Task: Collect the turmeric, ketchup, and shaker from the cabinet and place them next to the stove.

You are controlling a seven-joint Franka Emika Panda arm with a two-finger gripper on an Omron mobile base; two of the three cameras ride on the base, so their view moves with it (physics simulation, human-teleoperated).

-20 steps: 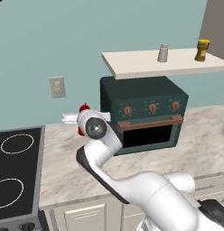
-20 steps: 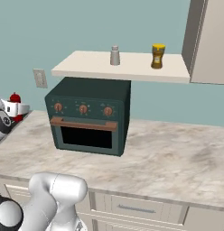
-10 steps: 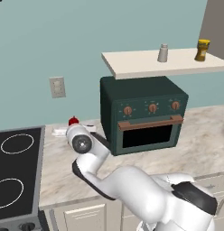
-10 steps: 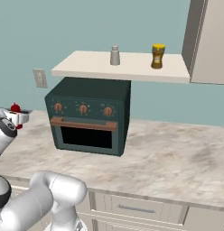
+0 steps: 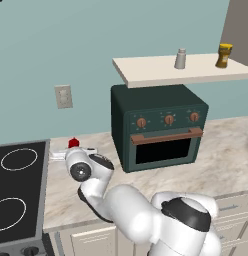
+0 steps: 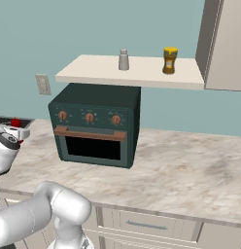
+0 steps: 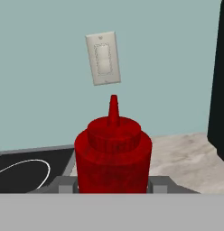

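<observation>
The ketchup (image 7: 114, 153), a red squeeze bottle with a pointed nozzle, stands upright between my gripper's (image 7: 113, 186) grey pads, and the gripper is shut on it. From the left base view only its red cap (image 5: 73, 143) peeks above the white hand (image 5: 76, 152), low over the counter just right of the black stove (image 5: 16, 190). The right base view has the ketchup (image 6: 15, 122) at the far left. Whether the bottle touches the counter I cannot tell. The grey shaker (image 5: 180, 59) and the yellow turmeric (image 5: 224, 55) stand on the cream cabinet shelf (image 5: 146, 75).
A dark green toaster oven (image 5: 161, 130) sits on the marble counter (image 5: 221, 150) under the shelf. A wall outlet (image 7: 103, 58) is straight behind the bottle. The taupe cabinet door (image 6: 224, 44) is closed at the right. Cream drawer fronts (image 6: 142, 223) run below the counter edge.
The arm has swung left and down with the ketchup, from beside the toaster oven to low over the counter at the stove's edge. Shaker and turmeric have not moved.
</observation>
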